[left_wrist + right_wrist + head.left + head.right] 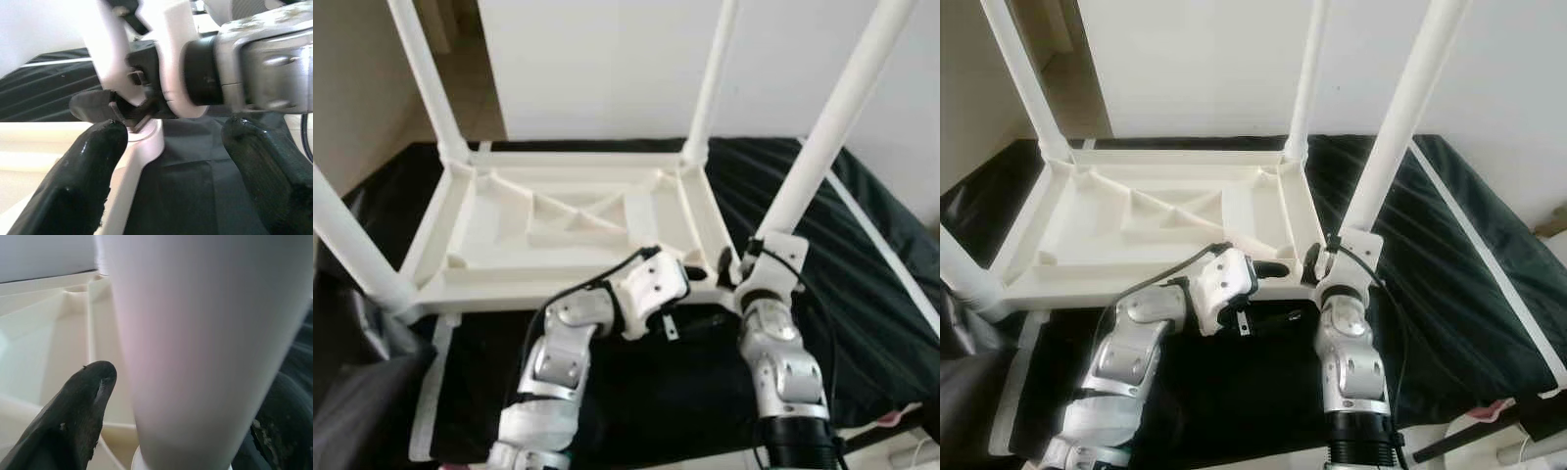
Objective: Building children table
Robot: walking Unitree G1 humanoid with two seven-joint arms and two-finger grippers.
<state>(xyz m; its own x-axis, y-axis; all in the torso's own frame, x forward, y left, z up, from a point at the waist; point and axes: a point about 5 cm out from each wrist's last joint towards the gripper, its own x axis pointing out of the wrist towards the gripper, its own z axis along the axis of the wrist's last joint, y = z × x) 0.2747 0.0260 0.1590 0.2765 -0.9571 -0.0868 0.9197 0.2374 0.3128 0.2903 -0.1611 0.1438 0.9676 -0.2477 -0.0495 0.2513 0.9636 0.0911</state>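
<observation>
Lying inverted on a dark cover (862, 255), children's table (558, 225), legs up for fitting; left gripper (1283, 268), fingers apart, beside near-right corner; right gripper (1315, 262) open around near-right leg (827, 137), not gripping it

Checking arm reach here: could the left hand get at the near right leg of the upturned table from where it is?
Probably yes. The left hand hovers open at the table's near edge beside that leg; only the right hand, around the leg's base, crowds the spot.
</observation>
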